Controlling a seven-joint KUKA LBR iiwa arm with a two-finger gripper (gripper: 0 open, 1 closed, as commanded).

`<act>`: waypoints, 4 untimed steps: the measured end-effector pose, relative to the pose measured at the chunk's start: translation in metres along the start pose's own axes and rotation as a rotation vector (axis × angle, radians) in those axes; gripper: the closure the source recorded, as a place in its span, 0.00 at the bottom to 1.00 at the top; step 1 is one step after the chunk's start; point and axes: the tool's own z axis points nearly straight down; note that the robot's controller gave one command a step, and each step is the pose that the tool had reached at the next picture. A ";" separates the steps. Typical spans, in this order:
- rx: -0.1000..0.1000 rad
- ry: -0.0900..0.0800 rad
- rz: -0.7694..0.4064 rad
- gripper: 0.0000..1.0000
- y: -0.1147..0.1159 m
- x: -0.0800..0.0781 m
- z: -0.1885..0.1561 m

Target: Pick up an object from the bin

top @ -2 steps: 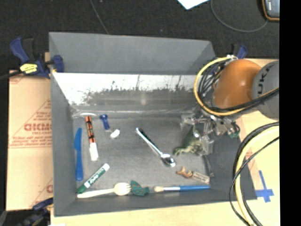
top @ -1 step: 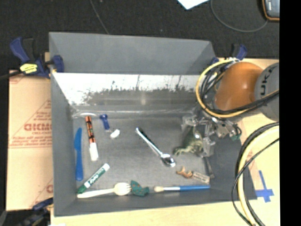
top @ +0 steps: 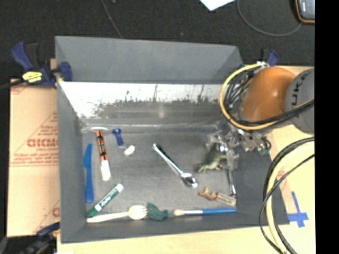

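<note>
1. Green toy figure [top: 211, 162], shaped rather like a dinosaur, lies just to the right of the spoon [top: 175, 165] on the floor of the grey bin [top: 148, 97]. It is the thing nearest the jaws, so I take it as the likely pick.
2. The jaws hang up and to the right of the spoon's bowl, close against the figure's upper side, beneath the orange wrist cover [top: 265, 94]. I cannot tell whether they are released or clenched, nor whether the figure sits between them.
3. By my judgement the step in hand is the approach to the figure or the closing on it. The lift is not yet done.
4. The next move calls for a firm grasp across the figure's narrow body. A straight lift should follow, clear of the spoon and of the small brown piece [top: 209, 195] below and to the right of it.
5. The green marker [top: 105, 200] and white fork [top: 114, 215] lie well left of the spoon, out of the way.
</note>
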 end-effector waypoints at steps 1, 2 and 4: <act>0.000 0.000 0.000 1.00 0.000 0.000 0.000; 0.001 -0.001 0.000 1.00 -0.001 0.000 -0.002; 0.006 -0.007 0.001 1.00 -0.002 -0.001 -0.021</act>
